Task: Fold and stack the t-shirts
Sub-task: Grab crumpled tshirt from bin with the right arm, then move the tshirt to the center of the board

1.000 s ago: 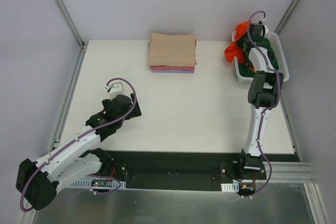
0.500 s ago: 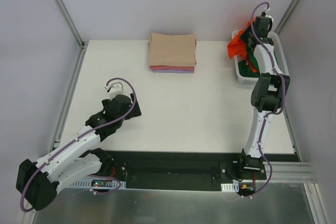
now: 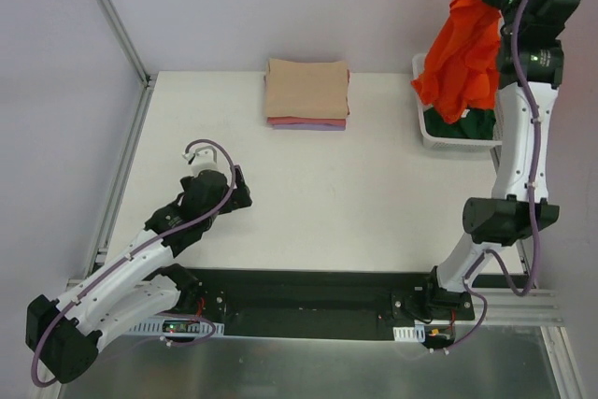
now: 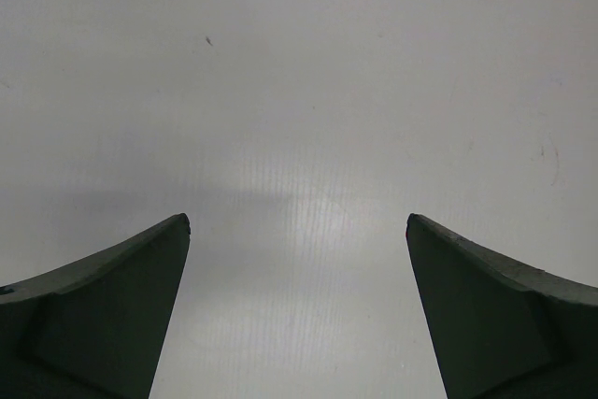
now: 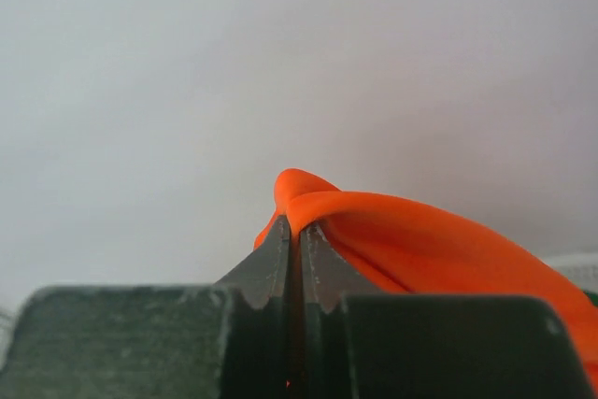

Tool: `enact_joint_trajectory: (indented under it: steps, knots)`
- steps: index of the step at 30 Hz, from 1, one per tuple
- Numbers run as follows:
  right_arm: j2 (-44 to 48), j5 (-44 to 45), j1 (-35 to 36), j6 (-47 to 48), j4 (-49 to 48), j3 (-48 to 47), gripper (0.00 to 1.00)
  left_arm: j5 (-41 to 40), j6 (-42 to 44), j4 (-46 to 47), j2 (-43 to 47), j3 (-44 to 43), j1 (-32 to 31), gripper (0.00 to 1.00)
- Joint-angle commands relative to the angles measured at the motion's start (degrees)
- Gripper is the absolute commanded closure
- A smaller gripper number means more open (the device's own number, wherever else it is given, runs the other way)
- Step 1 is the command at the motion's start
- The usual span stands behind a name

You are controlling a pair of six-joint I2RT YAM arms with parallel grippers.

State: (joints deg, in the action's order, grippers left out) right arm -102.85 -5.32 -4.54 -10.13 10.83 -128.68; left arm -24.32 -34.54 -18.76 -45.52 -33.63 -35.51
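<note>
I read the right gripper pinched tight on the orange shirt, raised high. The shirt's lower edge hangs over the basket at the far right corner of the table. My left gripper is spread wide over the tabletop, well apart from the folded stack.

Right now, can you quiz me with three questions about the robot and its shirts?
1. True or false: the right pincer is shut on the orange t-shirt.
2. Which colour tops the folded stack? A pink, B beige, C lavender.
3. Fill in: the left pincer is ____ above the table.

Key: 1 true; 2 B; 3 open.
</note>
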Motion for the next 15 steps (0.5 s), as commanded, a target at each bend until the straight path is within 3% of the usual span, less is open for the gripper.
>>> enact_joint_trajectory:
  steps: [1, 6, 10, 15]
  knots:
    - [5.6, -7.8, 2.8, -2.5, 3.7, -8.7, 0.99, 1.9, -0.3, 0.3, 2.0, -1.2, 0.6, 0.01]
    - [12.6, -10.7, 10.2, -2.4, 4.6, -7.8, 0.99, 2.6, -0.6, 0.3, 4.9, -0.7, 0.6, 0.01]
    - [18.3, -14.9, 16.2, -9.0, -0.4, -0.7, 0.99, 4.2, -1.0, 0.3, 7.5, -0.6, 0.6, 0.01]
    - [20.3, -15.1, 28.4, -10.0, -0.2, 1.9, 0.99, 3.7, -1.8, 0.0, 12.0, -0.6, 0.5, 0.01]
